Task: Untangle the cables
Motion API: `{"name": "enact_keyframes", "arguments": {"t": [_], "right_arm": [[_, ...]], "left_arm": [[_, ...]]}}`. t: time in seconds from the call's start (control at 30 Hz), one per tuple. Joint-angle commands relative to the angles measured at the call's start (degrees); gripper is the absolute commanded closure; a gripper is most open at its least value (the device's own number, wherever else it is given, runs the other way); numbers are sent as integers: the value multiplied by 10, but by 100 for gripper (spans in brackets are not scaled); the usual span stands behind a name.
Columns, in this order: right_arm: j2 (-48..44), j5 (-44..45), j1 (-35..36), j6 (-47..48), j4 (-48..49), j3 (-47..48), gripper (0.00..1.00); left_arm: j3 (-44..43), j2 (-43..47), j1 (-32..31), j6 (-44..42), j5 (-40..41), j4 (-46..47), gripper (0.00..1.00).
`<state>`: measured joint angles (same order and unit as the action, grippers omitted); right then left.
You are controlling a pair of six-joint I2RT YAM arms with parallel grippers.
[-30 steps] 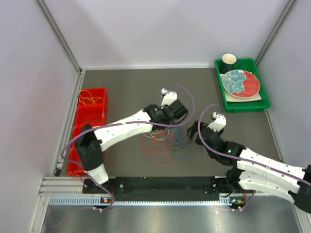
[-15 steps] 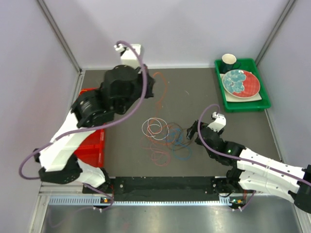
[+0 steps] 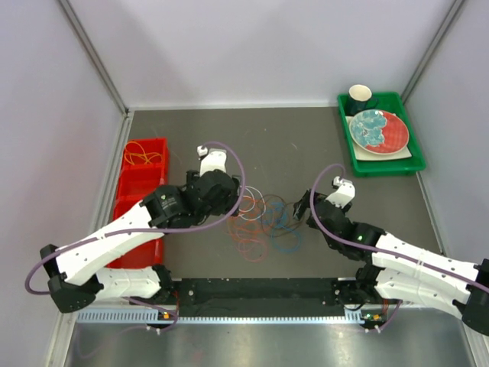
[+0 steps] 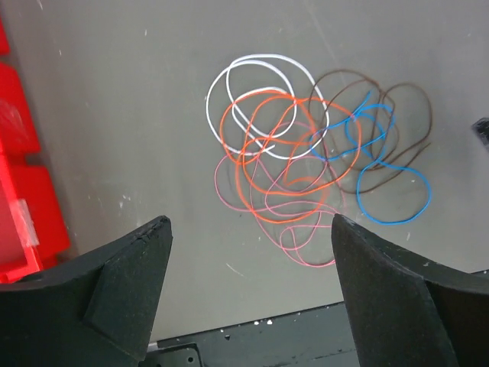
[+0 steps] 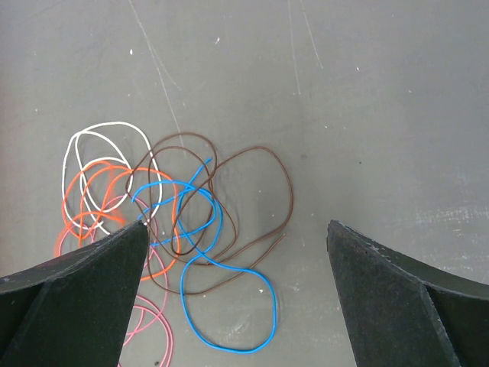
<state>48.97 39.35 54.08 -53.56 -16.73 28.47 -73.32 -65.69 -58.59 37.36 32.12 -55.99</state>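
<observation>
**Top view.** Dark grey desk [image 3: 321,153], walled on three sides. Near its middle, towards the near edge: heap of thin coiled cables [image 3: 263,222], loops lapped over one another. At the left edge: red plastic bin [image 3: 162,164] with compartments, one thin orange-yellow wire loop [image 3: 141,157] lying alone in the far compartment, well apart from the heap. At the far right corner: green plastic tray [image 3: 386,168] holding a red and teal plate [image 3: 378,130] and a dark cup [image 3: 361,97]. Left gripper [image 3: 228,197] just beside the heap on its left, right gripper [image 3: 303,208] just beside it on its right; jaw state not readable from here

**Left wrist view.** Left gripper [image 4: 250,223] above the desk, jaws wide apart, nothing between them. Ahead of it:
- white wire loop [image 4: 263,56], farthest from the near edge
- orange wire loop [image 4: 224,126], laid across the white
- pink wire loops [image 4: 306,262], under the orange, towards the near edge
- brown wire loops [image 4: 348,74] and blue wire loops [image 4: 393,222], towards the right edge, crossing each other and the orange

**Right wrist view.** Right gripper [image 5: 237,225], jaws wide apart, empty, poised over the same heap. Blue and brown loops nearest; white, orange and pink towards the left edge

**Progress, as judged.** One wire counted as separated, in the bin. Five remaining interlaced on the desk, none gripped. To do: lift each loop free in turn, probably starting with an outer one such as white or blue
</observation>
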Motion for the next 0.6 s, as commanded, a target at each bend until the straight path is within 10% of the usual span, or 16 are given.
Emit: {"name": "enact_keyframes", "arguments": {"t": [0.0,0.57], "right_arm": [[5,0,-1,5,17,20,1],[-7,-2,-2,5,11,15,1]], "left_arm": [[40,37,-1,43,-2,39,11],[98,-200,43,28,1,177,18]]}}
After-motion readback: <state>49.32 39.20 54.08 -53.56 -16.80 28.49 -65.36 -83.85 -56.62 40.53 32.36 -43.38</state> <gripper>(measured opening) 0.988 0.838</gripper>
